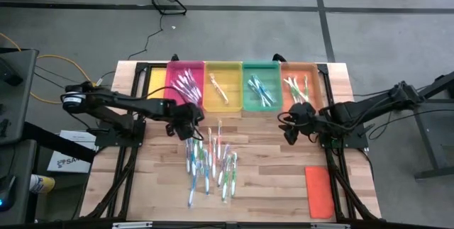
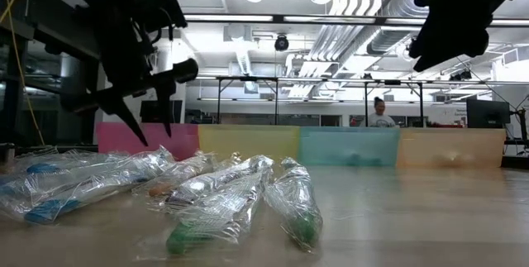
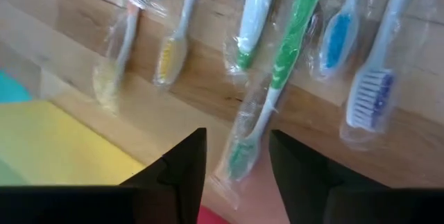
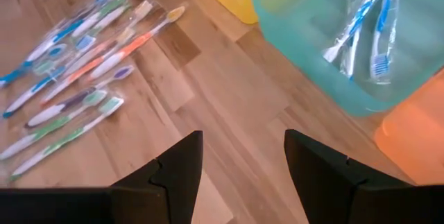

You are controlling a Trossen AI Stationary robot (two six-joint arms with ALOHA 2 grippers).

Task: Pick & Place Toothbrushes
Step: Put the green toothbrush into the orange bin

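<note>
A pile of wrapped toothbrushes (image 1: 209, 162) lies on the wooden table (image 1: 269, 172) at its middle. It also shows in the low view (image 2: 223, 201). My left gripper (image 1: 188, 133) is open and hangs above the pile's far edge, clear of it in the low view (image 2: 153, 126). In the left wrist view (image 3: 236, 148) a green-and-white toothbrush (image 3: 277, 78) in its wrapper lies below the gap between the fingers. My right gripper (image 1: 292, 131) is open and empty over bare table in front of the teal tray (image 4: 333, 64), and it also shows in its own wrist view (image 4: 243, 154).
A row of trays stands along the far edge: yellow, pink (image 1: 186, 64), yellow (image 1: 216, 103), teal (image 1: 250, 103) and orange (image 1: 312, 73), all but the first with toothbrushes. A flat orange lid (image 1: 319, 190) lies near the front right corner. A person (image 2: 380, 112) stands far behind the table.
</note>
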